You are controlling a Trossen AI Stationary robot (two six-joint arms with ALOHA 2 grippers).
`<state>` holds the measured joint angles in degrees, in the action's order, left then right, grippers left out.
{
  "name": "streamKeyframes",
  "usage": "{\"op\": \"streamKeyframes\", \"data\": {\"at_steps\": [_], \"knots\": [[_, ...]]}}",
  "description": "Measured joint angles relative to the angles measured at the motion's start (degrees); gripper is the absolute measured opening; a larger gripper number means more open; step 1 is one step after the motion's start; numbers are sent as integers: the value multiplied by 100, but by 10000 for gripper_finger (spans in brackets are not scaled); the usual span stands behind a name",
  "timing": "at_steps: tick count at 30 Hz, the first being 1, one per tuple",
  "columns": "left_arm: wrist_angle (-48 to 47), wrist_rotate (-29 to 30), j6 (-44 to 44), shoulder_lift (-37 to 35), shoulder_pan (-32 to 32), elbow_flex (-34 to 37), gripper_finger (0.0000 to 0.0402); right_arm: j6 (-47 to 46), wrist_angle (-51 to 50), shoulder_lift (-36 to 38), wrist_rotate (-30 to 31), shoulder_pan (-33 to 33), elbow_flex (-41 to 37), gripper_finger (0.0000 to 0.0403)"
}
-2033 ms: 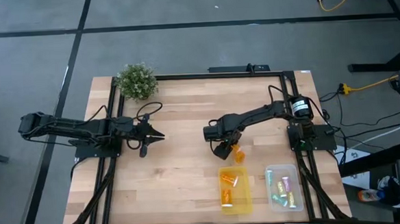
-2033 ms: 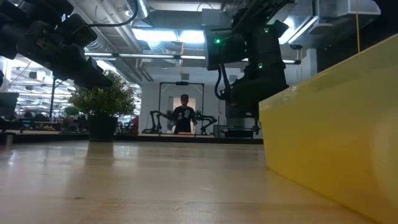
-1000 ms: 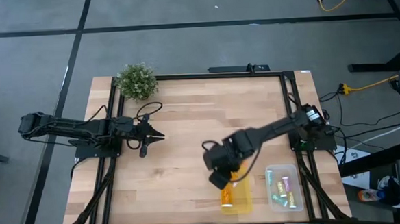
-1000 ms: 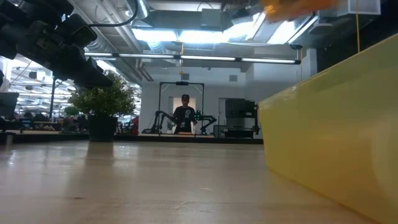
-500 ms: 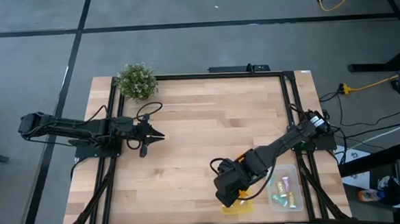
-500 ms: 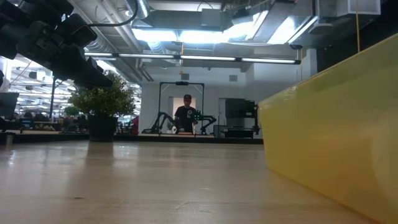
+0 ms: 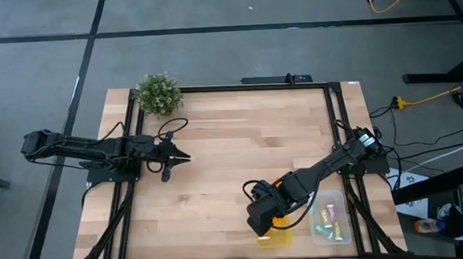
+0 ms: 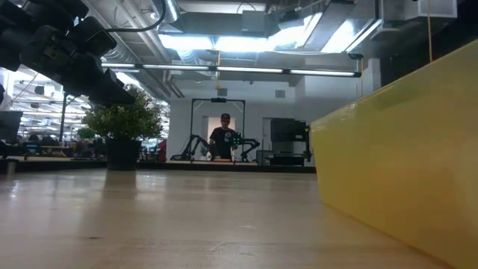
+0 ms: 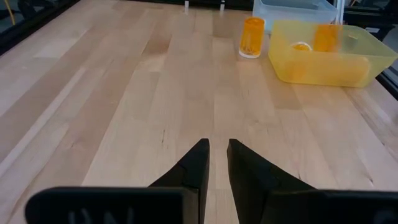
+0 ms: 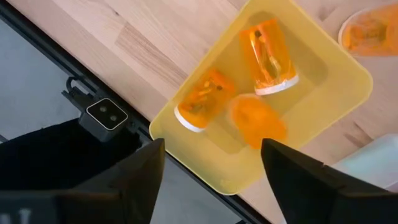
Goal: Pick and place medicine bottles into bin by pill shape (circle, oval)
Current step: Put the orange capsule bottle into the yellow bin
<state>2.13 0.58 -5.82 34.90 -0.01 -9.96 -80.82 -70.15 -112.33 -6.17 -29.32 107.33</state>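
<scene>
My right gripper [image 10: 211, 146] is open above the yellow bin [image 10: 323, 93] near the table's near edge; it also shows in the high view [image 7: 261, 217]. Three translucent orange bottles lie in the bin: two on their sides [image 10: 268, 55] [image 10: 202, 99] and one blurred between them [image 10: 256, 121]. Another orange bottle [image 9: 252, 37] stands upright on the table beside the bin. Pink, yellow and teal tubes [image 7: 328, 218] lie in the clear bin [image 7: 340, 197]. My left gripper [image 9: 217, 144] is part open and empty over the table's left part [image 7: 181, 157].
A leafy plant [image 7: 157, 94] stands at the table's far left corner. The yellow bin's wall [image 8: 403, 172] fills the right of the low view. A person [image 8: 222, 138] stands in the room beyond. Bare wood lies between the two arms [image 7: 218, 170].
My right gripper has gone from the table's middle toward the near edge, to above the yellow bin, and has kept still for the last half second. The orange bottle that showed at the top of the low view has left that view.
</scene>
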Motion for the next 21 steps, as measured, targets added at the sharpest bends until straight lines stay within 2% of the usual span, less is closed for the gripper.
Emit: {"op": "streamKeyframes", "data": {"at_steps": [21], "knots": [[-2,0,20,2,0,0,51,-27,-1,-7,52,13,0,268]]}}
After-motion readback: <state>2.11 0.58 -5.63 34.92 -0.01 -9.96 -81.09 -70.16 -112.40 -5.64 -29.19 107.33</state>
